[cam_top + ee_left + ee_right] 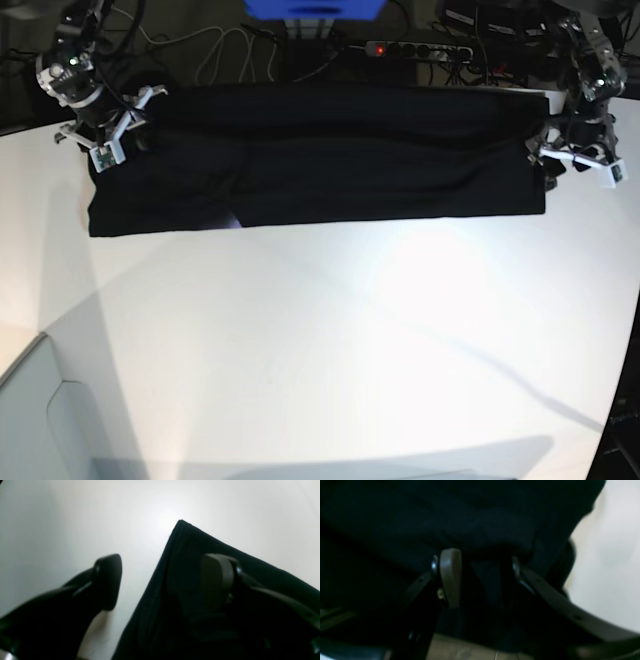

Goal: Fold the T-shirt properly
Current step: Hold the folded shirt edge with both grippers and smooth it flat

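Note:
The black T-shirt (330, 160) lies as a long folded band across the far side of the white table (330, 330), plain side up; no print shows. My left gripper (572, 160) is at the band's right end. In the left wrist view it (162, 562) is open, one finger (110, 580) over bare table and the other (217, 580) over the cloth (180, 567), with a shirt corner between them. My right gripper (105, 148) is at the band's left end. In the right wrist view its jaws (482, 557) stand apart with dark cloth (445, 512) between and beyond them.
Behind the table are a power strip with a red light (420, 48), loose cables (220, 50) and a blue object (312, 8). A pale grey object stands in the lower left corner (40, 340).

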`<state>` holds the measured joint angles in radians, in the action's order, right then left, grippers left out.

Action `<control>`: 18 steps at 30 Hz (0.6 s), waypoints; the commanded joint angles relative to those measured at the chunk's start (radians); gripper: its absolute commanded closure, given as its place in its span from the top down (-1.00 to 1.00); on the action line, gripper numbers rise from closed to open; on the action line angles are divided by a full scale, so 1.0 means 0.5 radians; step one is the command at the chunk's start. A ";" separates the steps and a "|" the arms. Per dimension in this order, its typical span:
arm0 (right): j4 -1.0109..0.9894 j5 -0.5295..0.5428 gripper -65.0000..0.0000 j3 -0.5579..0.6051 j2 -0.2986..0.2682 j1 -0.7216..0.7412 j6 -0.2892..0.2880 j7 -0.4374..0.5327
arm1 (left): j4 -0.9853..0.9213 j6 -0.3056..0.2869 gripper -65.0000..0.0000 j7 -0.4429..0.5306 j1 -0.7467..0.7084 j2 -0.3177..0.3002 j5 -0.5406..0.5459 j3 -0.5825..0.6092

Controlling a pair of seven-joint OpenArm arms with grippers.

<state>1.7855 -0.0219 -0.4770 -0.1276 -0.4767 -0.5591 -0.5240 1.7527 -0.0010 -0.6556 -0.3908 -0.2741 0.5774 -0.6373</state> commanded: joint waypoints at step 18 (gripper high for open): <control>0.325 0.024 -0.24 -0.118 0.027 -0.082 -0.007 0.037 | 0.025 0.000 0.46 0.036 -0.055 -0.027 0.022 -0.007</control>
<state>1.9350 -0.0235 -0.5335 -0.1024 -0.5186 -0.5591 -0.5282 1.7512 -0.0006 -0.6586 -0.4187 -0.2741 0.5797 -0.6361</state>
